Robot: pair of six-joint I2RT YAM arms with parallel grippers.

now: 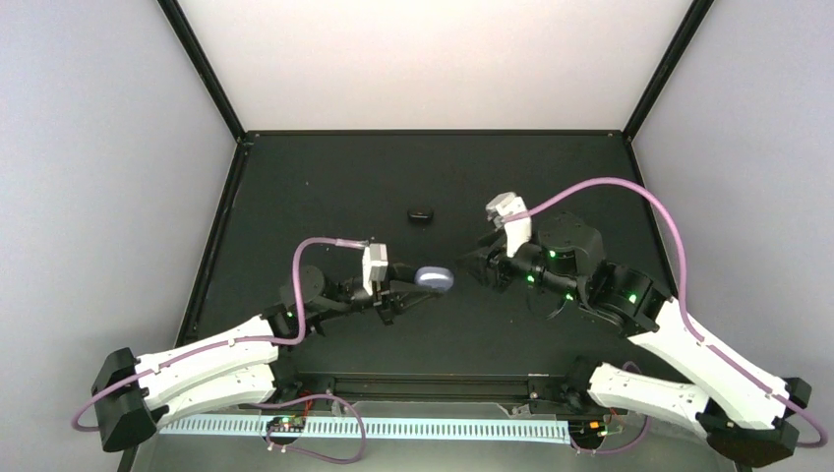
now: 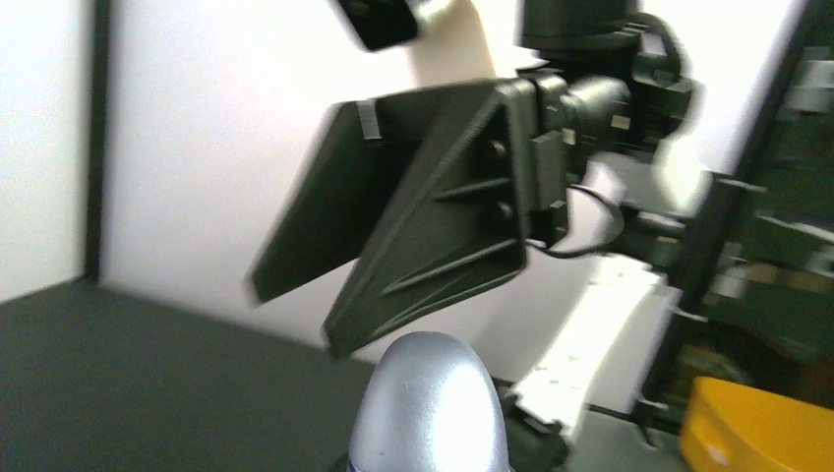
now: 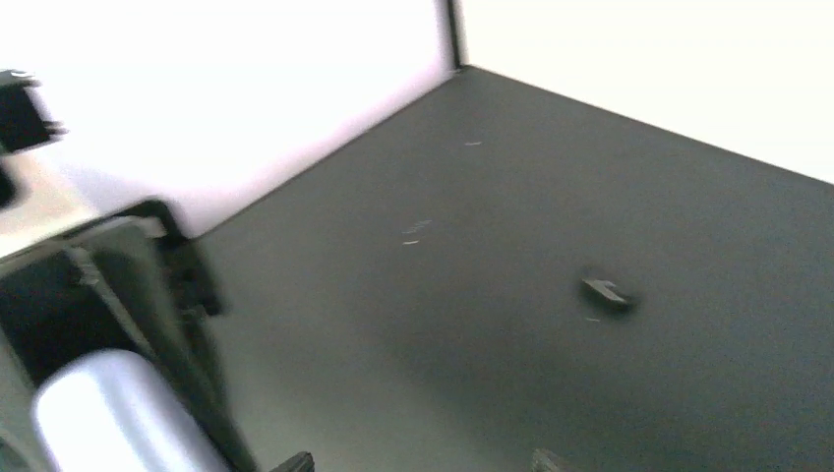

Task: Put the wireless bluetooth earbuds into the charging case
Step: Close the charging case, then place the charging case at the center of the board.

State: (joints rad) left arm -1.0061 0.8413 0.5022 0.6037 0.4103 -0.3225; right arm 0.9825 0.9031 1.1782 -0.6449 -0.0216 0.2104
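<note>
Left gripper (image 1: 421,284) recorded just left of frame centre in the top view, pressed onto the charging case (image 1: 435,278). The lavender shell is pinched by one end and apparently held clear of the table (image 1: 325,177), with its free rounded end turned toward the opposing arm. This hold is judged deliberate: with the case steadied by one arm, it is presented so that the other arm can act on it. No seam gap or dark wells are seen in any view, so the case is taken to be closed, though blur in both wrist views limits this reading. Right gripper (image 1: 472,266) noted just right of the case, close but not touching, fingers spread: in its own wrist view two tips are seen well apart at the bottom edge, with nothing between them. Its pointing straight at the case is read as an approach to the free end, probably to open the lid. Wireless bluetooth earbuds were not identified in any view, so their location cannot be given. Farther up the frame, above both grippers, a black oval piece (image 1: 421,214) lies alone on the table, well apart from both tools; whether the earbuds are associated with it cannot be told. Step judged early: no insertion done yet.
</note>
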